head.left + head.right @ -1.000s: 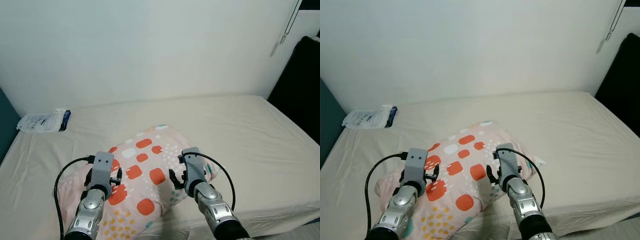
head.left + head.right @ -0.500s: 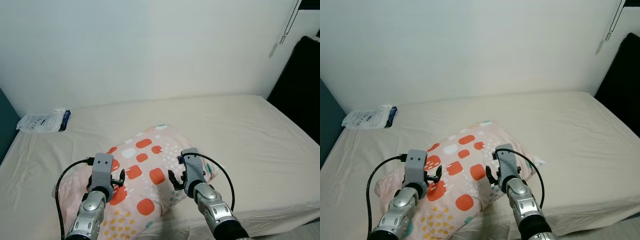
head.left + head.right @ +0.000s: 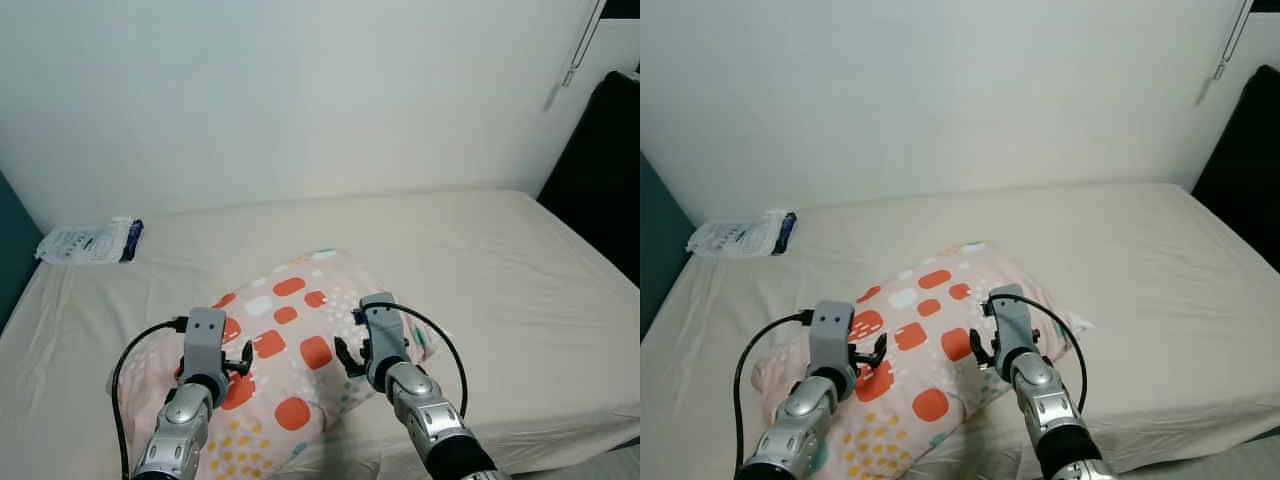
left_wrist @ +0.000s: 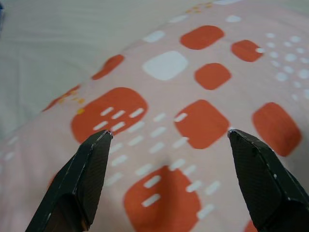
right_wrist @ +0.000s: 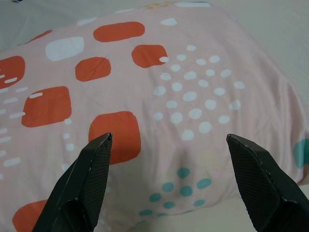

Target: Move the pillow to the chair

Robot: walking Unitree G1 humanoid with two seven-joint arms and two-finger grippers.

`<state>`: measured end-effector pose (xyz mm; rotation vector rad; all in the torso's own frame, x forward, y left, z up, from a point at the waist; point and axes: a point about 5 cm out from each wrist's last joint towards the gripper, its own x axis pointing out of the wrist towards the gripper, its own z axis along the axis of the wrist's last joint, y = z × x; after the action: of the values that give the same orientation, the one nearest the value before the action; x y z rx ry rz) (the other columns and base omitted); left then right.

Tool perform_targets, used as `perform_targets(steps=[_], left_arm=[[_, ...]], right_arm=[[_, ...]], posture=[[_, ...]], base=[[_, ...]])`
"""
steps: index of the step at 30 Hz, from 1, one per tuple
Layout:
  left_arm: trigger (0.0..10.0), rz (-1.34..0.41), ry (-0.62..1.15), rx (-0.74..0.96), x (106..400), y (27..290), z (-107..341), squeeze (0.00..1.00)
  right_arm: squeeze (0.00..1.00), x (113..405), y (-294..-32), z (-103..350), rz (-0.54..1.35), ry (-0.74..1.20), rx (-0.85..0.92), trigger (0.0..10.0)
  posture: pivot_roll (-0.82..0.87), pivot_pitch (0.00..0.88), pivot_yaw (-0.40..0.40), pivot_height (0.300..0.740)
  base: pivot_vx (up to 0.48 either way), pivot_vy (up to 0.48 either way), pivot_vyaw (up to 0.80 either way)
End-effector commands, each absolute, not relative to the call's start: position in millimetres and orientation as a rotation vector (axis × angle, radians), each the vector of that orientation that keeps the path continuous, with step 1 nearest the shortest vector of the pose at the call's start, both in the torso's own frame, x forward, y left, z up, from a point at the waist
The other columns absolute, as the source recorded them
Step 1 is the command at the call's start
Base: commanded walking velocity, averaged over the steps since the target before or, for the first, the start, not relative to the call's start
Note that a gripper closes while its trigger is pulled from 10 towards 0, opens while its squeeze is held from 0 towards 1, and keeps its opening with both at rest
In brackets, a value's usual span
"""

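Fingers spread wide on left gripper (image 4: 166, 140) and right gripper (image 5: 169, 142), poised over pillow (image 3: 290, 340); best pinched deep into fabric folds below.

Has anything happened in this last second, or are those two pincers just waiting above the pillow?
Very little. The left pincer and right pincer have drifted slightly at the same height, both open, neither gripping it. The pillow still lies on the bed, and the white packet is unmoved.
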<state>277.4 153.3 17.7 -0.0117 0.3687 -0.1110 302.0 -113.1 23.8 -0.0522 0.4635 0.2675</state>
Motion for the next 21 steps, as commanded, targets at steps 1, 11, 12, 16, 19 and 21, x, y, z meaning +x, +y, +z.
perform_targets(steps=[1, 11, 12, 16, 19, 21], left_arm=[[10.0, -0.109, 0.358, -0.017, 281, 153, 22, 0.00], [10.0, -0.043, 0.397, 0.119, 286, 160, 16, 0.00], [10.0, -0.043, 0.397, 0.119, 286, 160, 16, 0.00], [10.0, -0.014, 0.294, 0.103, 294, 162, 31, 0.00], [10.0, 0.019, 0.210, 0.026, 299, 164, 43, 0.00], [10.0, 0.009, 0.106, -0.075, 304, 161, 59, 0.00]], right_arm=[[0.00, 300, -111, 21, 0.269, 0.475, -0.040, 10.0], [0.00, 306, -118, 26, 0.227, 0.451, -0.020, 10.0], [0.00, 306, -118, 26, 0.227, 0.451, -0.020, 10.0], [0.00, 307, -117, 31, 0.207, 0.414, 0.035, 10.0], [0.00, 313, -110, 41, 0.216, 0.333, 0.061, 10.0], [0.00, 320, -106, 59, 0.217, 0.229, 0.144, 10.0]], posture=[[0.09, 0.000, 0.007, 0.740], [0.06, 0.000, 0.015, 0.740], [0.06, 0.000, 0.015, 0.740], [0.08, 0.000, 0.009, 0.740], [0.08, 0.000, 0.015, 0.740], [0.07, 0.000, 0.030, 0.740]], base=[[0.000, 0.000, 0.00], [0.000, 0.000, 0.00], [0.000, 0.000, 0.00], [0.000, 0.000, 0.00], [0.000, 0.000, 0.00], [0.000, 0.000, 0.00]])
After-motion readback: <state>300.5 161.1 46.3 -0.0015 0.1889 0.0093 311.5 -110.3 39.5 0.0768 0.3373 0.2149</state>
